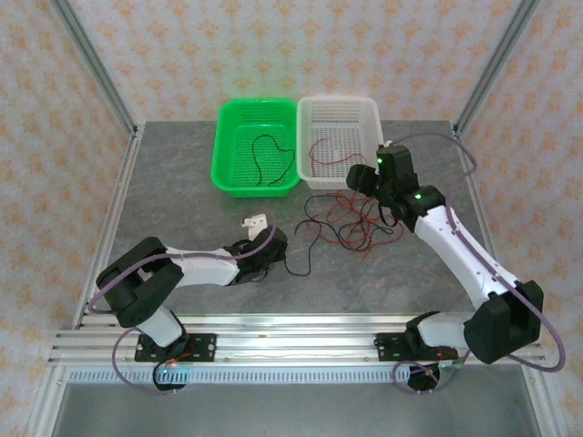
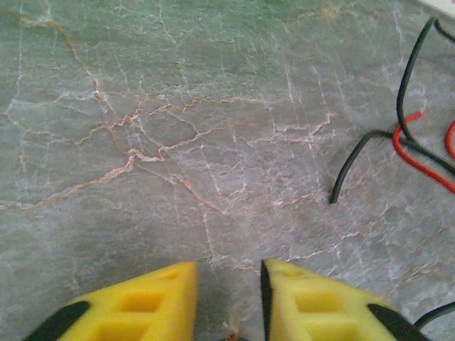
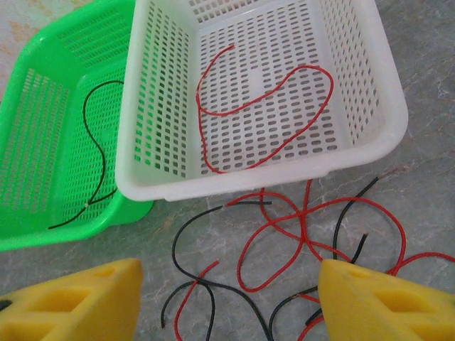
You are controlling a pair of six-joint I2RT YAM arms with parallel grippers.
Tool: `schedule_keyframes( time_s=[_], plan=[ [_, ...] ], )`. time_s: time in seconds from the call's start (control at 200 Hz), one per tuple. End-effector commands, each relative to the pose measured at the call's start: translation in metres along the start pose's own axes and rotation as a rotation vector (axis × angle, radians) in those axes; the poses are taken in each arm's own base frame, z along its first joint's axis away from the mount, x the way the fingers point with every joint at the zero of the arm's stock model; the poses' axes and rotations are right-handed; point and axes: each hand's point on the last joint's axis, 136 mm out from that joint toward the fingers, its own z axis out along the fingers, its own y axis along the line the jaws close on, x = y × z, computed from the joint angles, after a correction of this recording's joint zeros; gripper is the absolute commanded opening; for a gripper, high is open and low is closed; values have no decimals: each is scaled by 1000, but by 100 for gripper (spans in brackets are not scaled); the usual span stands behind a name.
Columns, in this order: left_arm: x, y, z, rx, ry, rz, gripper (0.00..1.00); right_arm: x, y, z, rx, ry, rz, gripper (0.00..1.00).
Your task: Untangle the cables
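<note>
The cables lie as a loose tangle of red and black wires [image 1: 351, 223] on the table in front of the white basket [image 1: 339, 177]. In the right wrist view the red loops [image 3: 306, 238] cross black strands [image 3: 174, 249]. My right gripper [image 1: 381, 202] [image 3: 229, 270] hangs open and wide above this tangle, with nothing between its fingers. One red cable [image 3: 245, 104] lies inside the white basket [image 3: 263, 177], one black cable [image 3: 85, 117] inside the green basket [image 3: 43, 142]. My left gripper [image 1: 273, 244] [image 2: 229, 266] sits low over bare table, jaws a narrow gap apart. A black cable [image 2: 348, 170] and a red one [image 2: 419, 163] lie to its right.
The green basket [image 1: 257, 187] and the white basket stand side by side at the back of the grey marble table [image 1: 182, 209]. A black cable end [image 1: 305, 259] trails beside the left gripper. Metal frame posts [image 1: 91, 64] rise at the table's back corners.
</note>
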Motion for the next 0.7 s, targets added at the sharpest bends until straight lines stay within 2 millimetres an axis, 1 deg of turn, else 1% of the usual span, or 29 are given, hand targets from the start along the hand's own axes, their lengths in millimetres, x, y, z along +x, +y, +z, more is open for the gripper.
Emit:
schedule_keyframes(
  time_s=[0.0,0.075,0.19,0.275,0.4,0.506,0.566,0.696],
  plan=[
    [-14,-10,0,20,-39,-7,16,5,2,-9,-37,-10,36,65],
    [-18,-13,-2,20,-45,-2,0,14,1,-10,-51,2,50,64],
    [-28,-19,-9,25,-61,13,0,35,0,-2,-67,43,75,63],
    [-39,-27,-21,39,-74,27,0,51,1,4,-76,71,93,62],
    [-61,-40,-48,74,-109,45,0,70,7,11,-104,98,112,60],
    [-82,-51,-75,94,-137,67,0,85,15,19,-123,127,118,60],
    [-90,-58,-89,113,-144,85,0,94,19,24,-130,144,115,58],
    [-102,-71,-113,136,-149,125,0,109,29,37,-148,176,114,57]
  ],
)
